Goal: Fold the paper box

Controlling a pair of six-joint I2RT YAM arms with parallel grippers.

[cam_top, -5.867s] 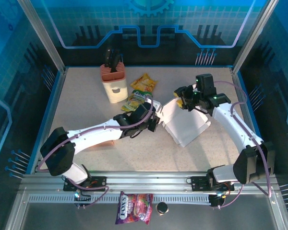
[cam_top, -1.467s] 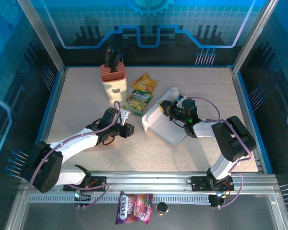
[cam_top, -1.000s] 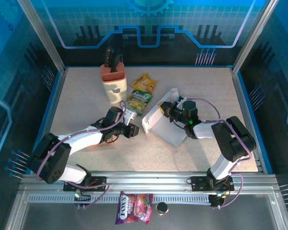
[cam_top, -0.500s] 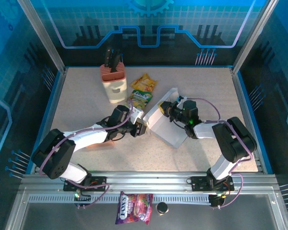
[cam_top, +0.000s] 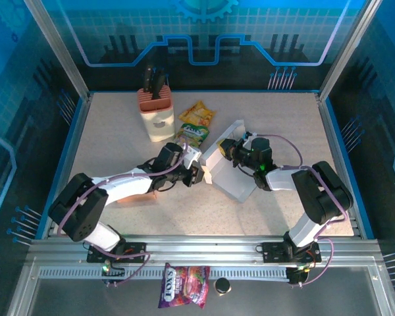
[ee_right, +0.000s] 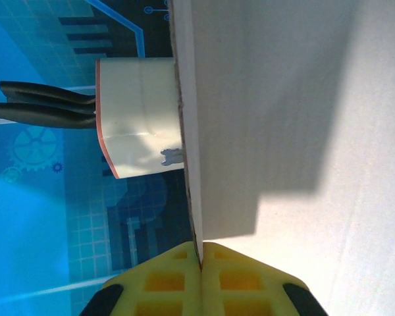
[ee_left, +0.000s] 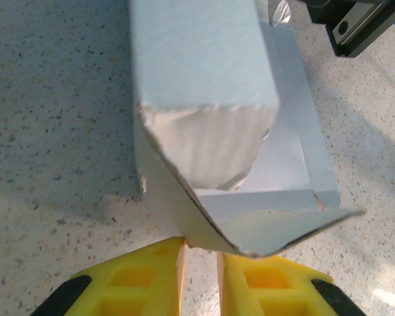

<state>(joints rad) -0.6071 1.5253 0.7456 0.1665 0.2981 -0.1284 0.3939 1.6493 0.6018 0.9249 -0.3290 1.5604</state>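
The white paper box (cam_top: 232, 176) lies part-folded at mid-table, one flap raised. My right gripper (cam_top: 232, 151) is shut on the thin edge of an upright panel (ee_right: 283, 99), which its yellow fingers (ee_right: 158, 283) pinch with no gap. My left gripper (cam_top: 203, 172) sits at the box's near left corner. In the left wrist view the box (ee_left: 204, 85) has a folded wall and an open inside. Its lower corner hangs just over my left gripper (ee_left: 199, 263), whose jaws stand a narrow gap apart with table showing between them.
A cream knife block (cam_top: 157, 115) with black handles stands at the back left and also appears behind the panel (ee_right: 141, 118). Two snack packs (cam_top: 196, 113) lie beside it. A candy bag (cam_top: 183, 286) and a black cap (cam_top: 222, 285) rest on the front rail.
My left gripper has slid right across the table up to the box's left corner, and its jaws have widened. My right gripper has closed on the panel.
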